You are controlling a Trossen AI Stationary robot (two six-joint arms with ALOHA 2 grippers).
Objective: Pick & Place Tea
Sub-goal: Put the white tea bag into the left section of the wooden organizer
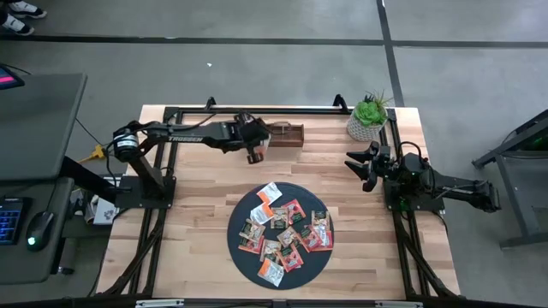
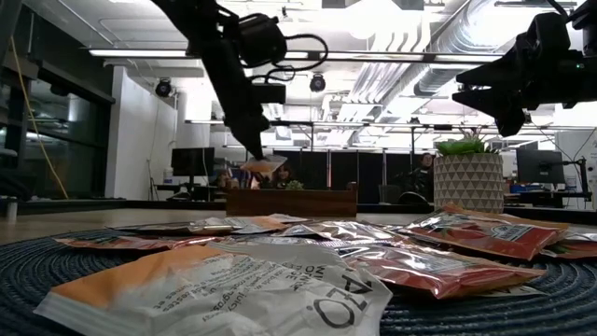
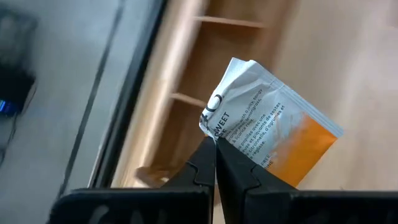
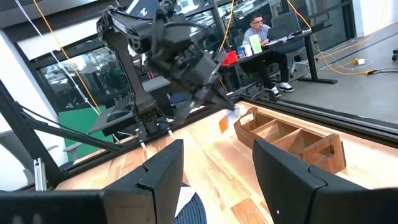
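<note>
In the high view, the left gripper (image 1: 254, 155) is seen raised beside the near edge of a wooden divided tray (image 1: 287, 135) that lies at the far side of the wooden table (image 1: 197, 214). A pile of tea sachets (image 1: 282, 231) is spread on a dark round mat (image 1: 281, 234) near the table's front. The right gripper (image 1: 366, 165) is held at the table's right edge, its fingers apart and nothing between them. A potted plant (image 1: 369, 115) stands at the far right corner.

In the low view, a white-and-orange sachet (image 2: 261, 165) is seen pinched at the left gripper's (image 2: 256, 155) tip, hanging just above the wooden tray (image 2: 291, 202). Red, white and orange tea sachets (image 2: 410, 252) are shown lying across the woven mat (image 2: 56, 257) in the foreground. The right gripper (image 2: 508, 103) is shown high on the right, above the white plant pot (image 2: 469, 182).

In the left wrist view, the 2 dark fingers (image 3: 199, 171) are pressed together on a corner of the white-and-orange sachet (image 3: 267, 130), with the tray's compartments (image 3: 199, 93) behind it.

In the right wrist view, the 2 fingers (image 4: 163, 168) stand wide apart with only table between them. The left gripper (image 4: 217, 98) is seen holding the sachet (image 4: 225, 122) just beside the tray (image 4: 292, 140), and a seated person (image 4: 264, 40) is visible at a desk beyond the table.
</note>
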